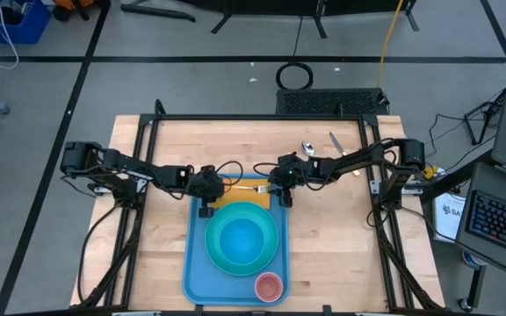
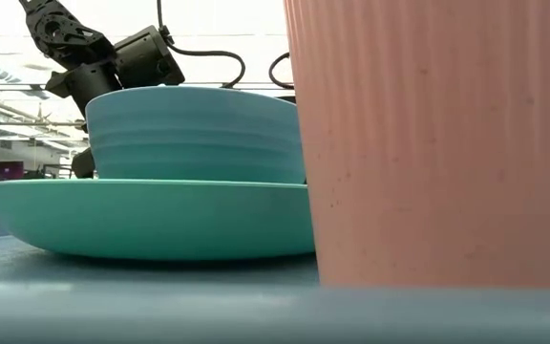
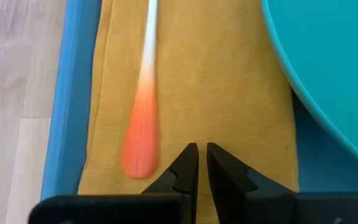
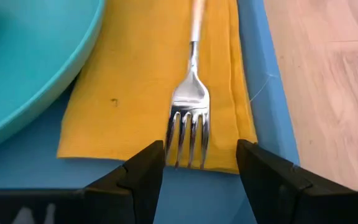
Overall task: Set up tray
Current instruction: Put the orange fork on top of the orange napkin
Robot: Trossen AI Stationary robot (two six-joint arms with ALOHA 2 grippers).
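Two dark arms meeting over the far end of the tray (image 1: 193, 283), itself lying at lower centre of the high view on the wooden table (image 1: 332, 246). Sitting on the tray: a turquoise plate (image 1: 215, 254) carrying a blue bowl (image 1: 241, 237), a pink cup (image 1: 269, 286) at the lower right corner, and an orange-yellow napkin (image 1: 238, 195) across the upper end. Resting on the napkin, a fork (image 4: 189, 118) with tines in the middle of the right wrist view and an orange-tipped handle (image 3: 140, 140) at lower left of the left wrist view. Hovering just off that handle end, the left gripper (image 3: 202, 163), fingers almost pressed together and pinching nothing. Hanging just short of the tines, the right gripper (image 4: 201, 163), fingers partly open and empty. Lying on bare wood at upper right of the high view, a spoon (image 1: 307, 147) and a knife (image 1: 335, 140). Showing at the right edge, a white sheet (image 1: 447, 215) with print too small to read.
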